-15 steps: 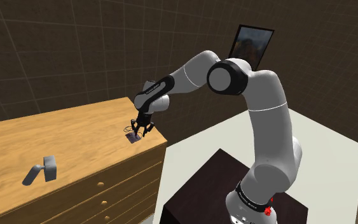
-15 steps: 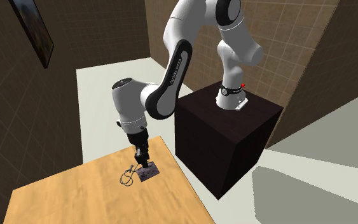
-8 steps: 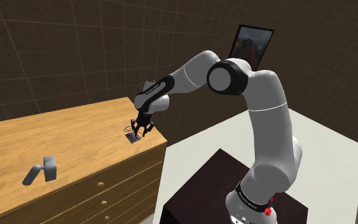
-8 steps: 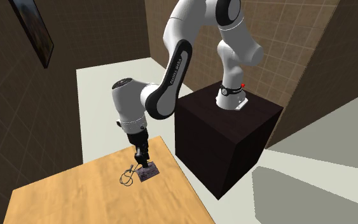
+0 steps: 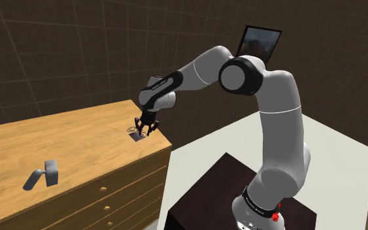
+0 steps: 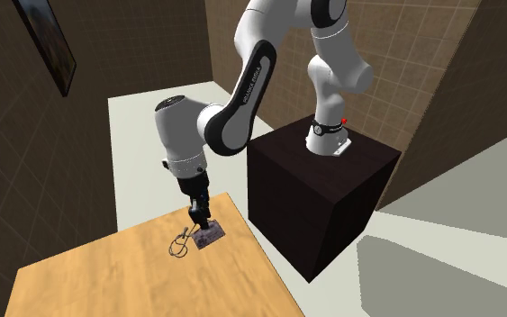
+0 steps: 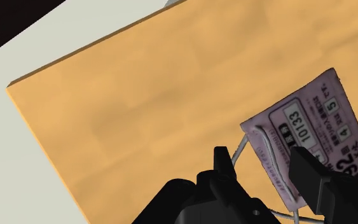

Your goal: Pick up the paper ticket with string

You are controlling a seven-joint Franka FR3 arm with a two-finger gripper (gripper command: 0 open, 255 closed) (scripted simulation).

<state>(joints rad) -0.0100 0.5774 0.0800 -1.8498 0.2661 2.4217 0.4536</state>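
The room has dark tiled walls and a pale floor [image 6: 152, 117], and the work goes on at the corner of a wooden dresser [image 5: 58, 140] with drawers in its front.

The claw [image 7: 263, 159] points down at that corner. Its two black fingers stand a little apart, and the end of the ticket [image 7: 311, 124] where the string [image 7: 236, 153] is tied lies between them. One finger covers the ticket's edge and the other is at the string, so I judge that the claw is pinching the ticket by this end, though the hold looks narrow. In the second exterior view the ticket [image 6: 210, 237] hangs tilted at the fingertips, just above the wood or only touching it with one corner; I cannot tell which. The string [image 6: 180, 243] trails in a loop toward the middle of the dresser.

Further out, a small grey thing [image 5: 44, 174] lies well apart on the dresser, and the dark stand [image 6: 323, 189] is beside the dresser's end.

The risk from here is that the paper slips out. The hold is at one end only, so the ticket can turn or slide between the fingers if the arm rises fast. The loose string may also drag on the wood and pull the ticket free. If it falls, it may go over the near edge to the floor.
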